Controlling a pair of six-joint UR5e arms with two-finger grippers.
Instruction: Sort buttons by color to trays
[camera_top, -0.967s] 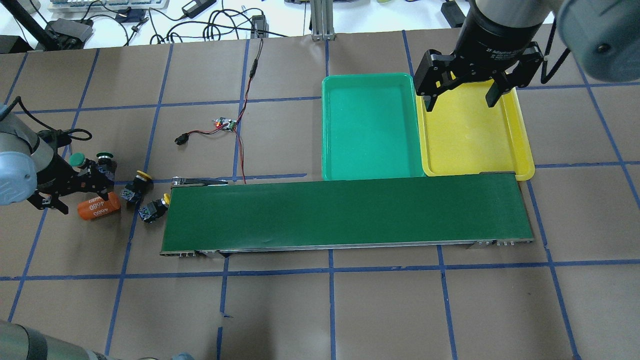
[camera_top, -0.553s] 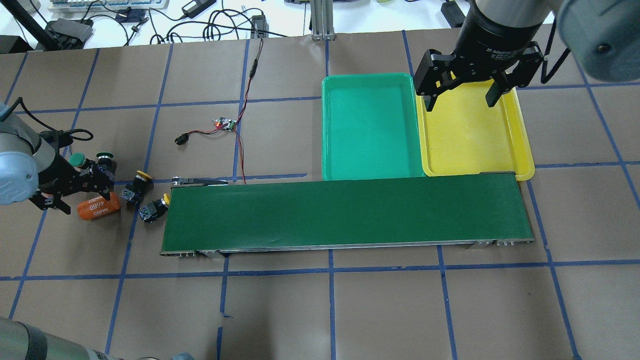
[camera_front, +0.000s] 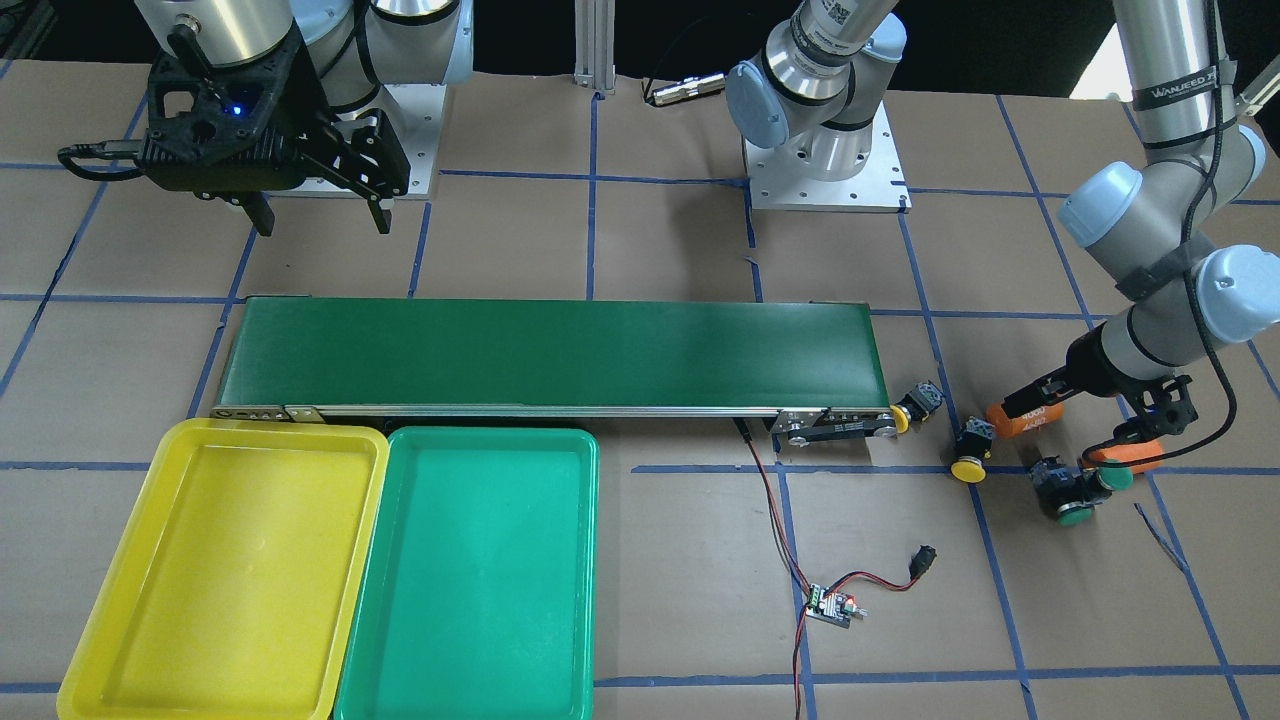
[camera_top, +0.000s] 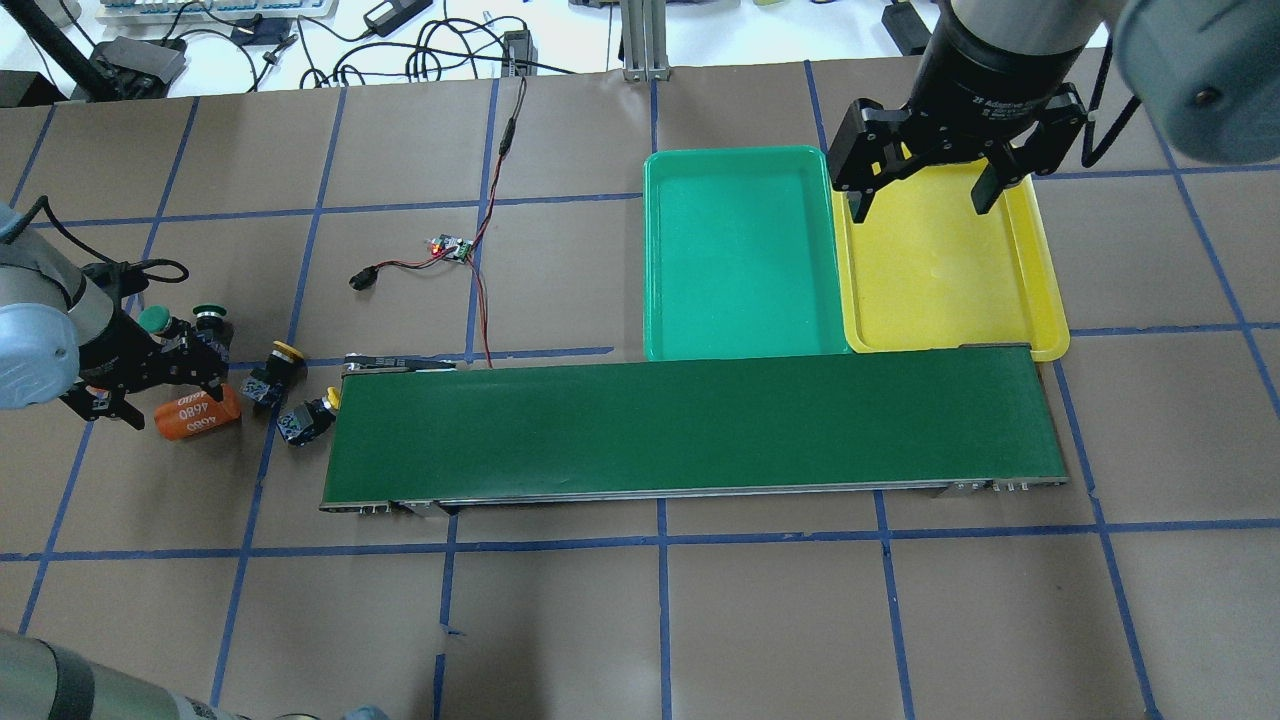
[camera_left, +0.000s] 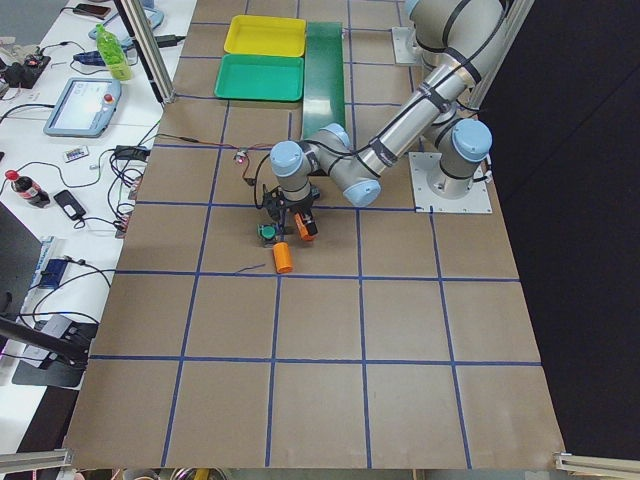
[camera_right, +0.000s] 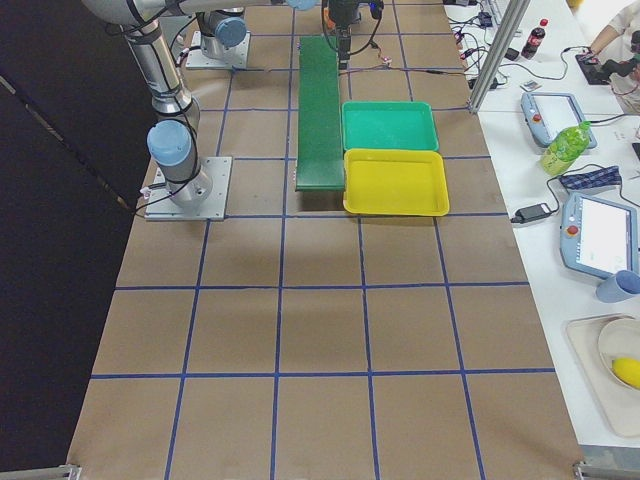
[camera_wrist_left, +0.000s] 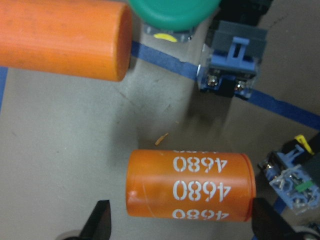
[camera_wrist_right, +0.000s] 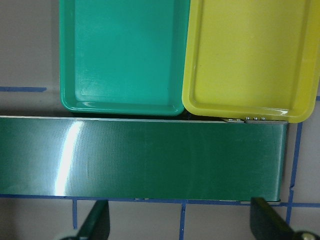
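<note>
Four buttons lie at the table's left end. Two green ones (camera_top: 155, 320) (camera_top: 210, 316) sit side by side. One yellow button (camera_top: 281, 357) lies nearby, another yellow one (camera_top: 312, 417) touches the conveyor's end. My left gripper (camera_top: 155, 390) is open and low, its fingers either side of the orange cylinder marked 4680 (camera_wrist_left: 190, 187). In its wrist view a green cap (camera_wrist_left: 172, 12) and a grey-blue button body (camera_wrist_left: 232, 60) lie beyond. The green tray (camera_top: 740, 255) and yellow tray (camera_top: 940, 270) are empty. My right gripper (camera_top: 925, 195) is open, high over the yellow tray's far edge.
A long dark green conveyor belt (camera_top: 690, 425) runs along the trays' near side. A second orange cylinder (camera_wrist_left: 62, 35) lies beside the green buttons. A small circuit board with red and black wires (camera_top: 450, 248) lies beyond the belt's left end.
My left gripper has stayed almost still over the 4680 cylinder. The right gripper and the buttons have not moved.
</note>
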